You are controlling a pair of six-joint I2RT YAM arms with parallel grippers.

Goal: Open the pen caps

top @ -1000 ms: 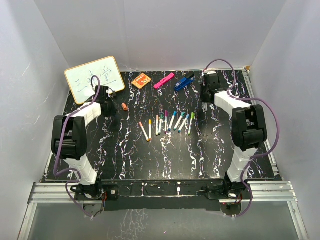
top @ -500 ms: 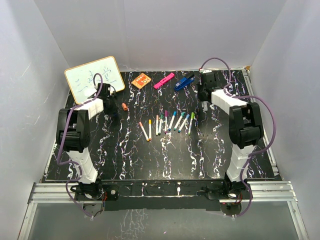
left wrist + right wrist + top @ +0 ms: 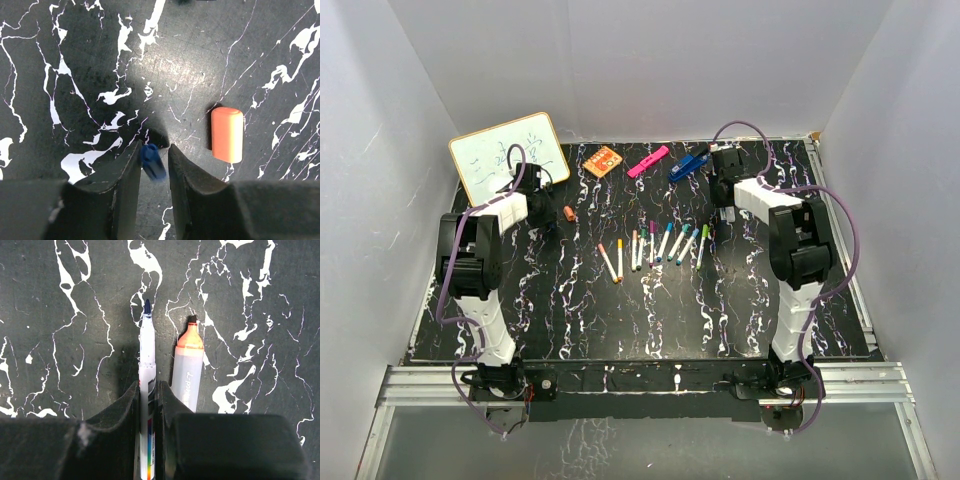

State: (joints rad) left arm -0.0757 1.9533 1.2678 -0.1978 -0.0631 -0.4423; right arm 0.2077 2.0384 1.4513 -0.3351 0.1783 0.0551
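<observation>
In the left wrist view my left gripper (image 3: 154,150) hangs low over the table with its jaws slightly apart. A small blue pen cap (image 3: 152,161) sits blurred between them, against the left finger and clear of the right one. An orange pen cap (image 3: 227,134) lies on the table to the right. My right gripper (image 3: 147,385) is shut on a thin white pen (image 3: 147,350) whose blue tip is bare. An uncapped orange-tipped marker (image 3: 187,367) lies beside it. A row of capped pens (image 3: 652,245) lies mid-table between the left gripper (image 3: 542,212) and the right gripper (image 3: 723,208).
A whiteboard (image 3: 510,157) leans at the back left, close behind the left arm. An orange card (image 3: 603,161), a pink highlighter (image 3: 648,160) and a blue clip tool (image 3: 688,165) lie along the back. White walls enclose the black marbled table (image 3: 620,320).
The right arm has moved slightly left and down with the pen. The left arm has shifted slightly back toward the whiteboard, beside the orange cap.
</observation>
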